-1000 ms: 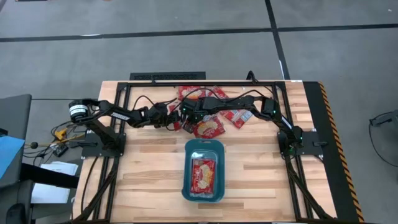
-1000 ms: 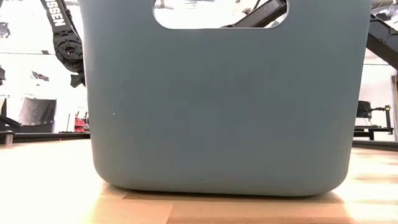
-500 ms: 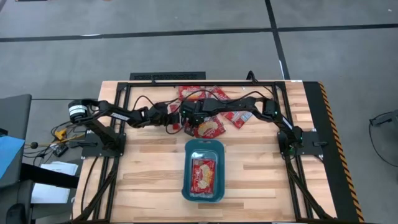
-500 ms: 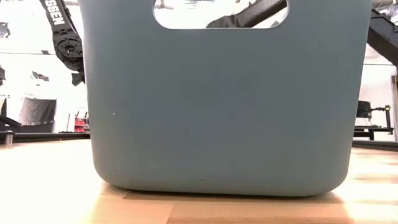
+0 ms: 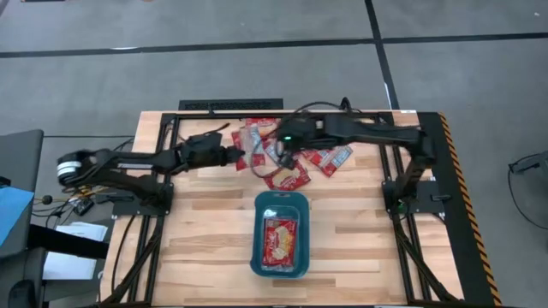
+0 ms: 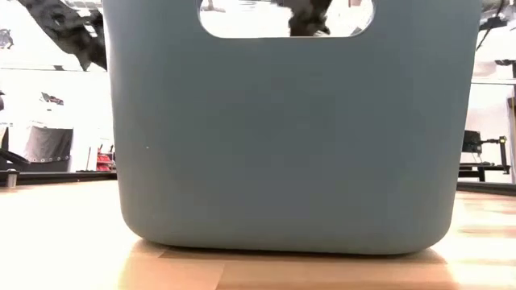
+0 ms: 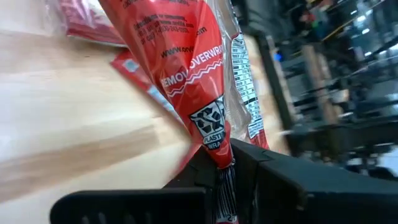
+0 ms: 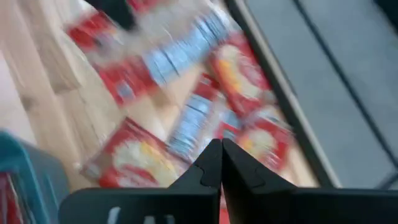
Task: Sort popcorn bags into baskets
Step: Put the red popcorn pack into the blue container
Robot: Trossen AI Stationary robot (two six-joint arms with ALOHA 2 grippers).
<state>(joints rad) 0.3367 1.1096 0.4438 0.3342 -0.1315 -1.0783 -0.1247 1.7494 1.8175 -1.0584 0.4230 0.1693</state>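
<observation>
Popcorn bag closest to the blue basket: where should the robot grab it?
Probably pinch the edge facing the basket, coming straight down. That popcorn bag lies flat on the table, and other bags crowd its far side.

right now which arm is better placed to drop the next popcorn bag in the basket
Left. The left gripper is already shut on a popcorn bag, beside the pile. The right gripper is shut and empty above the pile. The basket already holds one bag.
</observation>
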